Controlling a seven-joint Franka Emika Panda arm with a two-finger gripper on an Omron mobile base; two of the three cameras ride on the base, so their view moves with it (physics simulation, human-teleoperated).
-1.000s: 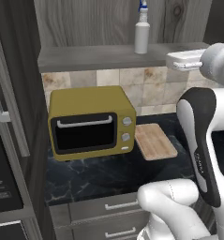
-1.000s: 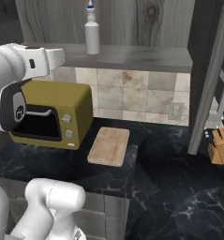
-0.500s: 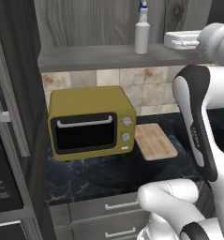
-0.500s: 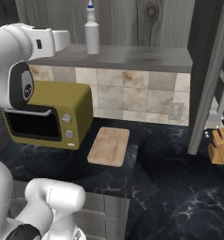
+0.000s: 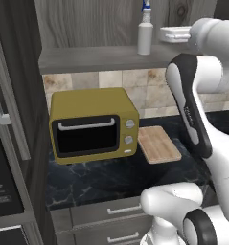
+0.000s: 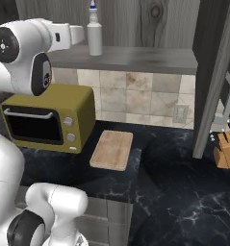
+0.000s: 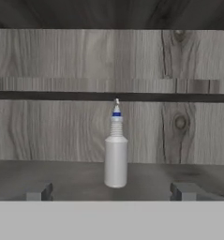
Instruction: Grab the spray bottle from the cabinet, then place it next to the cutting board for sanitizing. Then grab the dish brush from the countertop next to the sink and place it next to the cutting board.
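The spray bottle (image 5: 144,33) (image 6: 94,34) (image 7: 115,161) is off-white with a blue trigger head. It stands upright on the grey shelf of the cabinet (image 5: 97,60) (image 6: 135,57) (image 7: 62,173). My gripper (image 5: 162,34) (image 6: 82,36) (image 7: 111,192) is level with it, a short way in front, and open. Both fingertips (image 7: 38,192) flank the bottle from a distance, with nothing between them. The cutting board (image 5: 157,144) (image 6: 111,150) lies flat on the black countertop (image 5: 101,177) (image 6: 184,163), right of the oven. The dish brush and the sink are out of view.
A yellow toaster oven (image 5: 92,125) (image 6: 46,117) stands on the counter under the shelf. A dark tall cabinet with a microwave (image 5: 5,143) closes off the left. On the right are a grey upright panel (image 6: 210,77) and a wooden knife block (image 6: 227,151).
My hand has risen from just below shelf level to the bottle's height and moved in toward the bottle. The jaws stayed open. The bottle has not moved.
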